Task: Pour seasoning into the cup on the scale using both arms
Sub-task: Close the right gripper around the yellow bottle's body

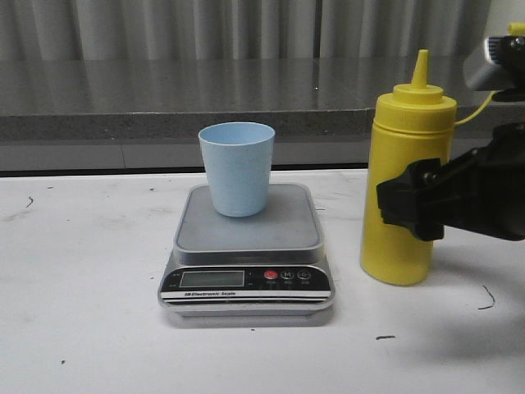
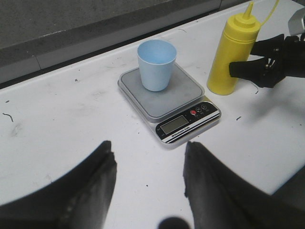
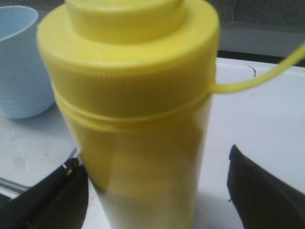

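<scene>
The light blue cup (image 1: 237, 168) stands upright on the silver-grey scale (image 1: 283, 232) at mid-table. To its right the yellow seasoning bottle (image 1: 406, 189) stands upright on the table, its cap strap (image 1: 476, 111) trailing right. My right gripper (image 1: 408, 199) is open at mid-height of the bottle. In the right wrist view the bottle (image 3: 138, 119) fills the space between the fingers of the right gripper (image 3: 152, 160), with a gap at one finger. My left gripper (image 2: 148, 148) hangs open over bare table in front of the scale (image 2: 183, 93), holding nothing; it is out of the front view.
A dark grey counter ledge (image 1: 246, 90) runs along the back of the white table (image 1: 82, 271). The scale's display and buttons (image 1: 287, 276) face the front. The table's near edge (image 2: 286, 183) shows in the left wrist view.
</scene>
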`<state>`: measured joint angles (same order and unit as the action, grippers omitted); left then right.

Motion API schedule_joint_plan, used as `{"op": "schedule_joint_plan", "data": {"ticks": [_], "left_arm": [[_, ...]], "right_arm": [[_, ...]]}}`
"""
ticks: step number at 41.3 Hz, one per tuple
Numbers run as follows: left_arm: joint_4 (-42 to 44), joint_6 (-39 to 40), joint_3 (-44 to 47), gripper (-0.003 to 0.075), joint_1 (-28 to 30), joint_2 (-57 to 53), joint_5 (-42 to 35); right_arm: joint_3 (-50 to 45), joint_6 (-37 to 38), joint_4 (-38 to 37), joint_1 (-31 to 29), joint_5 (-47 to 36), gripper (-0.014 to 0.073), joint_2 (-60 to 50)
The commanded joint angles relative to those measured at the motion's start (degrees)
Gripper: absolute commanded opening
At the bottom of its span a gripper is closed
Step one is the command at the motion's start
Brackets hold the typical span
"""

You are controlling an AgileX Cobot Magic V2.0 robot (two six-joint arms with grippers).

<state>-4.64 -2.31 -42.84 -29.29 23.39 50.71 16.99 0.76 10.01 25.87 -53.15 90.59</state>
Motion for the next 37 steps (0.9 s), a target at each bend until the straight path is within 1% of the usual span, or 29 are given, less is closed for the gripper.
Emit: {"op": "schedule_joint_plan", "data": {"ticks": [1,5,15,18,22,24,26,29,37], "left_arm": [[-0.7,0.1,-1.3,0.0337,0.0,0.3,-4.0],[-0.7,0.1,-1.3,0.0337,0.0,0.3,-4.0],[-0.7,0.1,-1.3,0.0337,0.0,0.3,-4.0],[-0.7,0.1,-1.3,0.0337,0.0,0.3,-4.0],[-0.7,0.1,-1.3,0.0337,0.0,0.3,-4.0],[-0.7,0.1,-1.3,0.0337,0.0,0.3,-4.0],[-0.7,0.1,-1.3,0.0337,0.0,0.3,-4.0],[-0.7,0.1,-1.3,0.0337,0.0,0.3,-4.0],[-0.7,0.1,-1.3,0.0337,0.0,0.3,-4.0]], "right_arm": [[1.9,0.3,-1.0,0.1,-12.1,0.0615,2.6],[3.3,0.3,-1.1,0.1,-15.8,0.0615,6.0],[6.7,0.3,-1.0,0.1,-16.4,0.0605,11.2],[6.8,0.3,-1.0,0.1,-16.3,0.0544,11.2],[6.8,0.3,-1.0,0.1,-16.2,0.0409,11.2],[6.8,0.3,-1.0,0.1,-16.2,0.0372,11.0],[6.8,0.3,-1.0,0.1,-15.7,0.0360,10.2],[6.8,0.3,-1.0,0.1,-12.8,0.0360,8.2],[8.6,-3.2,-0.6,0.1,1.9,0.0360,-2.1]]}}
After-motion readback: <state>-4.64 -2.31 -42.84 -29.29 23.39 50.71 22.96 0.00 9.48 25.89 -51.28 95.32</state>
